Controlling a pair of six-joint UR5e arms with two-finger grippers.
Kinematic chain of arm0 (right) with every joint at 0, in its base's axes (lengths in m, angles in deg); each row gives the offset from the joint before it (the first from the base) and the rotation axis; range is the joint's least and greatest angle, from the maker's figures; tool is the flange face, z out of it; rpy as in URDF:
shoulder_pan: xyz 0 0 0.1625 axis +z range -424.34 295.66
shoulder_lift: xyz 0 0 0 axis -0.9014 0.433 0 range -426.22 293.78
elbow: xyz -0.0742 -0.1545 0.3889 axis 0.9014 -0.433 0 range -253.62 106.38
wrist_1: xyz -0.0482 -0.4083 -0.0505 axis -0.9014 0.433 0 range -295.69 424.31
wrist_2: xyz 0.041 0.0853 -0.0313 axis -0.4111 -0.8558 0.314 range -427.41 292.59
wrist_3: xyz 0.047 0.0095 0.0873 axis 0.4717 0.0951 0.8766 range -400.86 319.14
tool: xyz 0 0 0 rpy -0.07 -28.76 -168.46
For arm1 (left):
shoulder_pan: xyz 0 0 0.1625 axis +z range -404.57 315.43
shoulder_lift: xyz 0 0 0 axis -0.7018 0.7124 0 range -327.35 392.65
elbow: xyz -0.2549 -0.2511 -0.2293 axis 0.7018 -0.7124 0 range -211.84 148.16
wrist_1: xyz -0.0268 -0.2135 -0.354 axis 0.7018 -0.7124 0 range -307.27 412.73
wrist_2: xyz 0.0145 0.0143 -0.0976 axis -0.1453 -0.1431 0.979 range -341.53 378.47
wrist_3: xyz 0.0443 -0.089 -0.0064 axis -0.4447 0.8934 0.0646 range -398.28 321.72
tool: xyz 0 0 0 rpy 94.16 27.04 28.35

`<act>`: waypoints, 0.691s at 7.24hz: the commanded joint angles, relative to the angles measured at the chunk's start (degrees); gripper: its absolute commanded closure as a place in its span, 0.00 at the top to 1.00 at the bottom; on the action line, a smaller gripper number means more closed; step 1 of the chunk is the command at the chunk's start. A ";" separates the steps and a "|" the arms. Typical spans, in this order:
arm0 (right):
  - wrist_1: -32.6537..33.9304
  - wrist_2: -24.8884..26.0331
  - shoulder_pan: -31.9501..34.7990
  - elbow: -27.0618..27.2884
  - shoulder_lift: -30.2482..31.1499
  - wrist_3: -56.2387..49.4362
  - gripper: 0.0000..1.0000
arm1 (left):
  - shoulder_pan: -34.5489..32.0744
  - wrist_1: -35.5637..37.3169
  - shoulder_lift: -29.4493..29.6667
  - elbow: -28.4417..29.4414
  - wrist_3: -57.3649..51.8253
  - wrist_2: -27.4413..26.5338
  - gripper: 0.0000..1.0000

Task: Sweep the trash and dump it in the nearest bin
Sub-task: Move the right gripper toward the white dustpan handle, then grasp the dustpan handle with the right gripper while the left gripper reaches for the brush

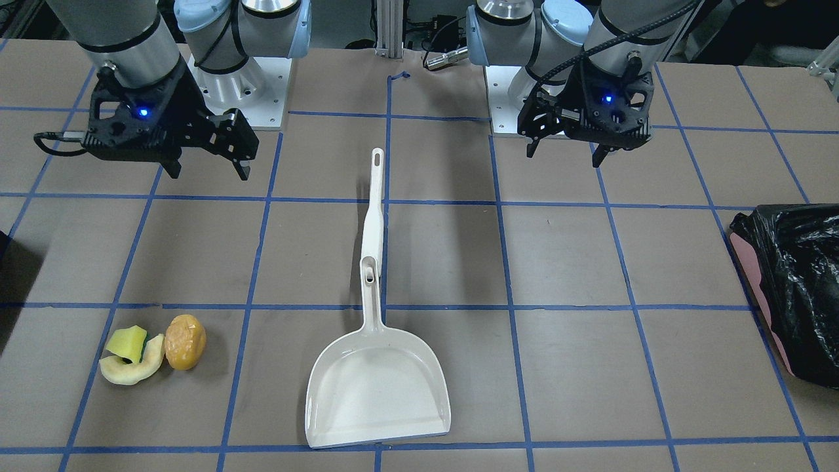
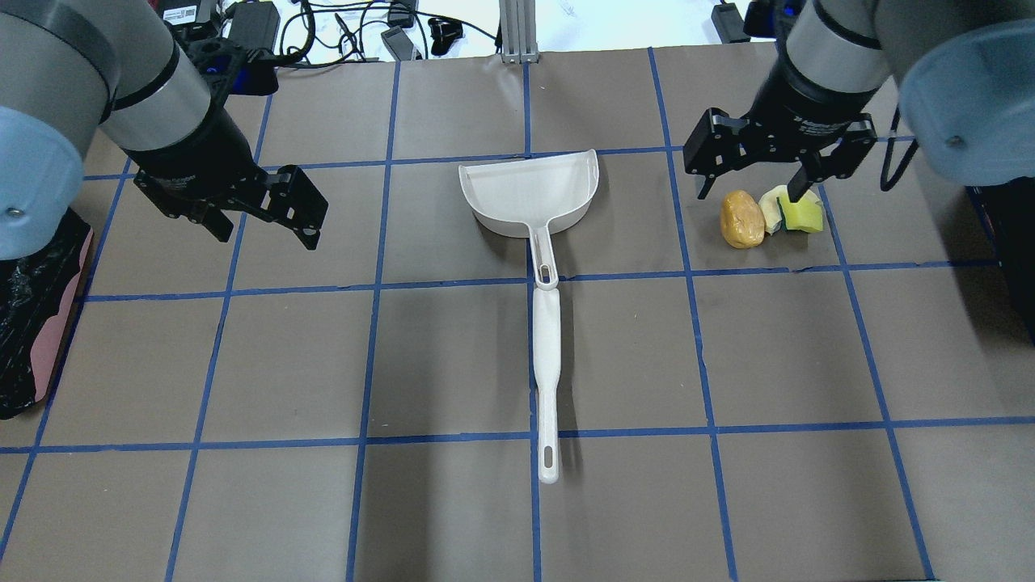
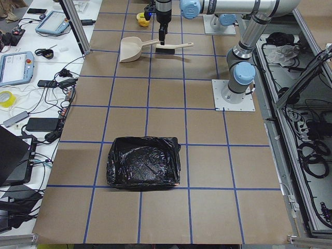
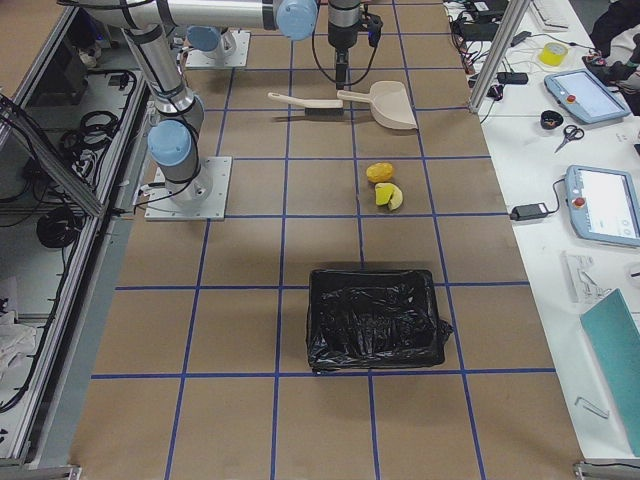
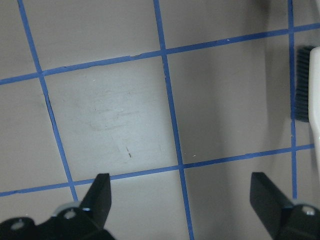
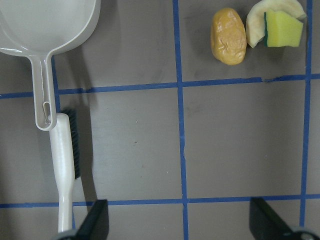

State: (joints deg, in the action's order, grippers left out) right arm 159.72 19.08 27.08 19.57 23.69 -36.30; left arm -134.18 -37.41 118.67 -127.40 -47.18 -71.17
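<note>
The trash lies together on the table on my right: an orange-yellow lumpy oval point(image 1: 185, 341) point(image 2: 741, 218), a pale yellow peel point(image 1: 134, 370) and a yellow-and-green wedge point(image 1: 128, 342) point(image 6: 283, 29). My right gripper point(image 2: 750, 187) point(image 6: 180, 220) is open and empty, hovering on the robot's side of the trash. My left gripper point(image 2: 267, 234) point(image 5: 182, 200) is open and empty over bare table. The dark bin shows as a sliver at the right edge of the overhead view point(image 2: 1011, 259) and as a black-bagged box in the exterior right view point(image 4: 375, 320).
A white dustpan point(image 2: 530, 190) lies mid-table, its handle toward the robot. A white-handled brush point(image 2: 548, 372) lies in line with that handle. A pink-sided bin with a black bag point(image 1: 793, 288) stands on my left.
</note>
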 commanded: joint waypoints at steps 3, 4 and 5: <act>6.01 -0.53 6.03 -3.52 -9.99 4.05 1.00 | -11.77 0.66 0.20 -5.60 11.23 0.34 1.00; 9.93 -0.54 8.83 -4.32 -13.24 4.05 1.00 | -15.03 0.66 0.20 -5.70 12.75 0.43 1.00; 13.54 -0.54 11.12 -4.59 -16.23 5.62 1.00 | -17.59 0.93 -0.23 -6.57 13.90 2.86 1.00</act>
State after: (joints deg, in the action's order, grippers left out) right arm 169.17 18.56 35.40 15.72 11.26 -31.88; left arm -148.15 -36.71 118.81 -133.07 -35.29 -70.12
